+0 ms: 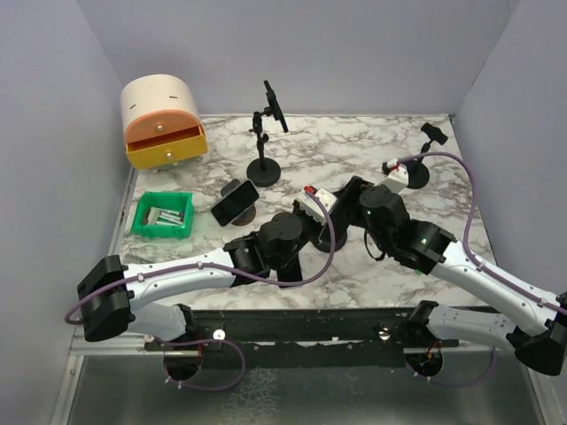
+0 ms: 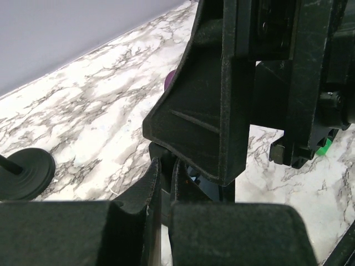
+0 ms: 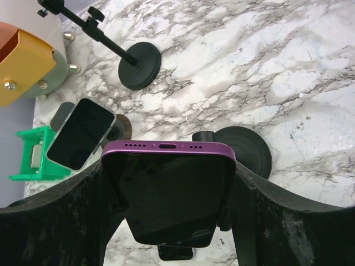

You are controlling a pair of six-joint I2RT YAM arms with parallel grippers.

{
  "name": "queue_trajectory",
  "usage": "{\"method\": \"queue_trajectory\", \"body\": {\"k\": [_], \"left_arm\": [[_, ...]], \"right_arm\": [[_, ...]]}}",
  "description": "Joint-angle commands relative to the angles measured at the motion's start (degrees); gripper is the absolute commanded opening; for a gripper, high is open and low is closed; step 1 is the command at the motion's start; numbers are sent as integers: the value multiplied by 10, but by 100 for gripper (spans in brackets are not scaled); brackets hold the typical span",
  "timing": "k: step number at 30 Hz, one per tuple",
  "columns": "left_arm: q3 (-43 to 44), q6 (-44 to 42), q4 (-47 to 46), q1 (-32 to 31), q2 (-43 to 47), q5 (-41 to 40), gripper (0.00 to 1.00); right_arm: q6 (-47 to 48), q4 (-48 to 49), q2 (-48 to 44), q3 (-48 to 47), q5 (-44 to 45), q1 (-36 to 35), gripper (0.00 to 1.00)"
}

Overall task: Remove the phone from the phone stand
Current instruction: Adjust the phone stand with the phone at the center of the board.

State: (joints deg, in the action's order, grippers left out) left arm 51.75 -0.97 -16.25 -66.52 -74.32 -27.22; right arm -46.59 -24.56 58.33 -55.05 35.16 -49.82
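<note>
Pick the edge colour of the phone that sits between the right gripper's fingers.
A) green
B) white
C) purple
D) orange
C: in the right wrist view the phone between the fingers of the right gripper has a purple top edge.

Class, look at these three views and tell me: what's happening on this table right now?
The right gripper is clamped on the sides of a purple phone, which seems not yet out of its black stand. The left gripper is shut high by that stand, holding nothing. A second phone rests on another stand nearby, untouched.
</note>
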Motion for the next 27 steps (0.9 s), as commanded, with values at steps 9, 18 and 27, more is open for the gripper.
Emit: {"method": "queue_trajectory", "body": {"k": [9, 18, 27], "left_arm": [[-18, -14, 26, 67, 38, -81, 0], [-34, 31, -12, 66, 56, 67, 53], [-126, 68, -110, 66, 132, 74, 87]], "right_arm": [[28, -89, -30, 16, 39, 0, 0], [-9, -58, -18, 17, 16, 1, 0], [-95, -28, -19, 36, 2, 4, 0]]}}
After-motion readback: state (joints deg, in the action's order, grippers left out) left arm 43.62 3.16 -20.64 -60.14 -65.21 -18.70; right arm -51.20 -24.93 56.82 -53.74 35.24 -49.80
